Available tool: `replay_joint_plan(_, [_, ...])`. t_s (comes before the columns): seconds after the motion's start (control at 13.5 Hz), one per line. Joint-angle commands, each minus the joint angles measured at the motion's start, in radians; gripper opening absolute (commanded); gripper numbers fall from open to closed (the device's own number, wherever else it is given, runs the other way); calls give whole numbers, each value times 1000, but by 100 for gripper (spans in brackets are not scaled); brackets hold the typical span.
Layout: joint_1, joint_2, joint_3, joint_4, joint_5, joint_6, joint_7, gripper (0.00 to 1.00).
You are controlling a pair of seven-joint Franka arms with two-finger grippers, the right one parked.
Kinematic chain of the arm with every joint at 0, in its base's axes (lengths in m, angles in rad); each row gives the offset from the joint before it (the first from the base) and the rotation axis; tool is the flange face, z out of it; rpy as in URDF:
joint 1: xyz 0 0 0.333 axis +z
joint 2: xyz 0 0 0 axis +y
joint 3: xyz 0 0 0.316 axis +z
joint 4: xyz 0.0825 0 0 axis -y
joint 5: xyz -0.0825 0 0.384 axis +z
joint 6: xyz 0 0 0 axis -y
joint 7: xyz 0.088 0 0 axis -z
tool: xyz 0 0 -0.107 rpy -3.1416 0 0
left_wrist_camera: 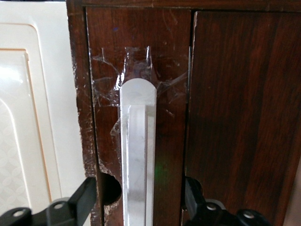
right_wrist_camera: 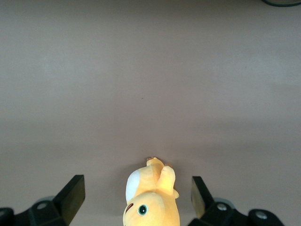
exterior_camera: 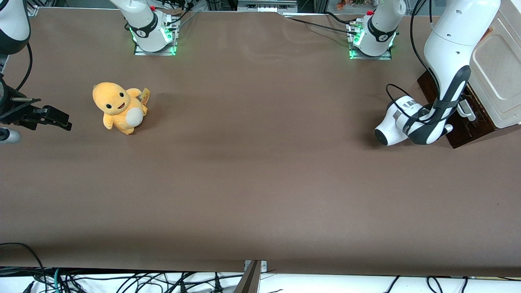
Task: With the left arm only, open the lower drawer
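Front view: the left arm (exterior_camera: 447,69) reaches down at the working arm's end of the brown table (exterior_camera: 260,183), its round white wrist low and just in front of a dark wooden cabinet (exterior_camera: 474,128) that stands under a cream panel (exterior_camera: 498,77). The end effector (exterior_camera: 464,112) sits against the cabinet's front, mostly hidden by the forearm; a bit of the white bar handle (exterior_camera: 466,110) shows beside it. Toward the parked arm's end of the table, an orange plush toy (exterior_camera: 119,108) lies well apart from everything else. Left wrist view: the lower drawer (left_wrist_camera: 141,94) fills the frame close up, its dark brown front scratched and closed flush with the neighbouring wood panel (left_wrist_camera: 244,103). The white bar handle (left_wrist_camera: 138,155) runs along it, its rounded end fixed under clear tape (left_wrist_camera: 136,70). The end effector (left_wrist_camera: 138,202) is spread wide, one black finger (left_wrist_camera: 84,200) on each side of the handle, with gaps between the pads and the bar, so not clamped. The cream panel (left_wrist_camera: 33,108) lies beside the drawer. Right wrist view: the plush toy (right_wrist_camera: 149,197) lies on bare table (right_wrist_camera: 150,84).
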Motion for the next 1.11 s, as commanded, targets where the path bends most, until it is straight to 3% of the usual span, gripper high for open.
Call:
replay_joint_plan(0.0, [16, -37, -12, -26, 34, 6, 35, 79])
replay_joint_plan(0.07, [16, -37, -12, -24, 34, 6, 35, 73])
replay_joint_plan(0.52, [16, -37, -14, -21, 34, 4, 35, 66])
replay_joint_plan(1.04, [15, -38, -14, -17, 32, 3, 34, 42])
